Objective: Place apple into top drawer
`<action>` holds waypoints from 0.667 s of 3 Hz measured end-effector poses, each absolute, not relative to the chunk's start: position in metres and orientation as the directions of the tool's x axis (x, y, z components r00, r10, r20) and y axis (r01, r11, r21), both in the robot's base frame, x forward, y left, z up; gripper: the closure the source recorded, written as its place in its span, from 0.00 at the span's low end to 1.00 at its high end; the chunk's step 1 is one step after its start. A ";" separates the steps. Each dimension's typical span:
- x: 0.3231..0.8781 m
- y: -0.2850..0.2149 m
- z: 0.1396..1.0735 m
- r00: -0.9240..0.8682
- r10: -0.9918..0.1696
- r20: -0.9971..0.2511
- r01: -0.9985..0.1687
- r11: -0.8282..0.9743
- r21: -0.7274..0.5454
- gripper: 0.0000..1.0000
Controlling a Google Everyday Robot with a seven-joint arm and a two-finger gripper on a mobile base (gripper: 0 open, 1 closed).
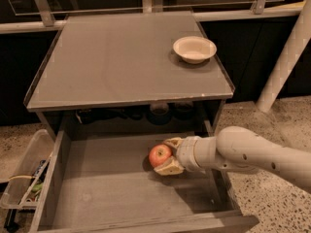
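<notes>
End effector [168,155] fingers are seen clamped on the apple [159,155], one pale pad on its far side and one on its near side, so the fruit is carried at the left tip of the end effector while the smooth white arm [252,152] reaches in from the right. The apple lies to the left of the wrist, inside the walls of the top drawer [114,194], right of centre and towards the far half. It is held low over the floor, and whether it touches the wood cannot be told. The coming move is judged to turn on that small gap: a release from here should land the apple on the flat bottom, though a round, glossy fruit may be expected to roll a little.

Nearest, the drawer's front edge and bare grey floor are seen, matte and faintly grained, with low side walls. At the near left, beside the drawer, a clear plastic bin [23,174] of mixed clutter is set. Beyond the apple, a dark recess under the worktop [121,57] is occupied by shadowed items that cannot be made out. The worktop is a flat grey slab. On its far right a shallow cream bowl [194,49] is placed, well apart from the apple. At the far right a white post [286,67] is leaned
</notes>
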State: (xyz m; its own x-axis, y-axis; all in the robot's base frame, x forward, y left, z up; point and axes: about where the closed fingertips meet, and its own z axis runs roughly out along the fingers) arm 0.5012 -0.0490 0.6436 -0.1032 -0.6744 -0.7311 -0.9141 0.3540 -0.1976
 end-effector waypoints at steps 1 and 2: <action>0.496 -0.040 0.619 -0.089 -0.680 -0.728 -0.928 0.323 -0.188 1.00; 0.496 -0.040 0.618 -0.090 -0.680 -0.728 -0.928 0.322 -0.187 0.82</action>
